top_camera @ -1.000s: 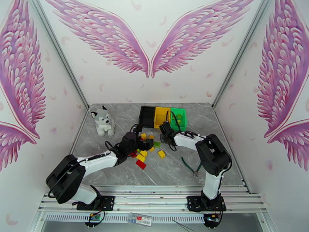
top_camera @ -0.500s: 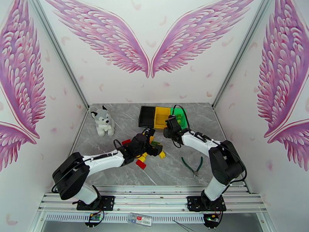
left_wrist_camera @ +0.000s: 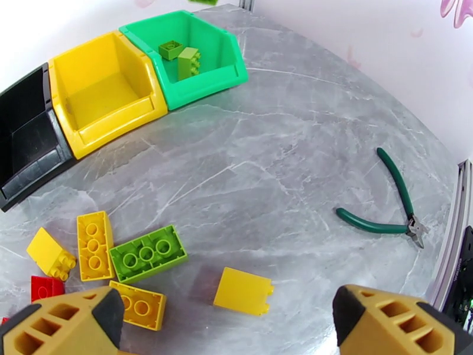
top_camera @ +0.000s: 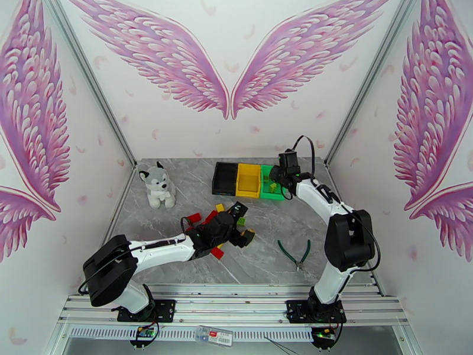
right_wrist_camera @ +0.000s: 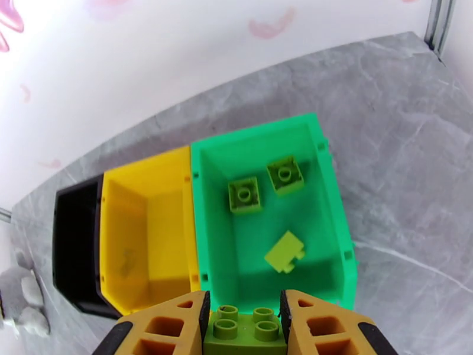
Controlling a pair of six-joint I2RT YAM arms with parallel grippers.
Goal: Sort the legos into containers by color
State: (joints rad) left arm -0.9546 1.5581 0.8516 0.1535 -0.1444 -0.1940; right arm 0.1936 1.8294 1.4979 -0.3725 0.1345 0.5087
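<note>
My right gripper (right_wrist_camera: pixel 242 322) is shut on a green lego (right_wrist_camera: pixel 242 332) and hangs over the near edge of the green container (right_wrist_camera: pixel 333 190), which holds three green legos. The yellow container (right_wrist_camera: pixel 148 232) and black container (right_wrist_camera: pixel 74 244) beside it look empty. My left gripper (left_wrist_camera: pixel 227 326) is open, low over the loose legos, with a yellow lego (left_wrist_camera: pixel 243 291) lying on the table between its fingers (left_wrist_camera: pixel 65 323). Left of it lie a green lego (left_wrist_camera: pixel 148 254), yellow legos (left_wrist_camera: pixel 94 245) and a red one (left_wrist_camera: pixel 46 288). From above, the left gripper (top_camera: pixel 239 223) covers part of the pile (top_camera: pixel 207 219).
Green-handled pliers (top_camera: pixel 298 252) lie on the grey table right of the pile, also in the left wrist view as pliers (left_wrist_camera: pixel 384 211). A plush husky (top_camera: pixel 156 184) sits at the back left. The container row (top_camera: pixel 248 180) stands at the back centre.
The right arm has carried the green lego from the pile up and back to above the green container. The left arm has reached further right over the pile, still open.
</note>
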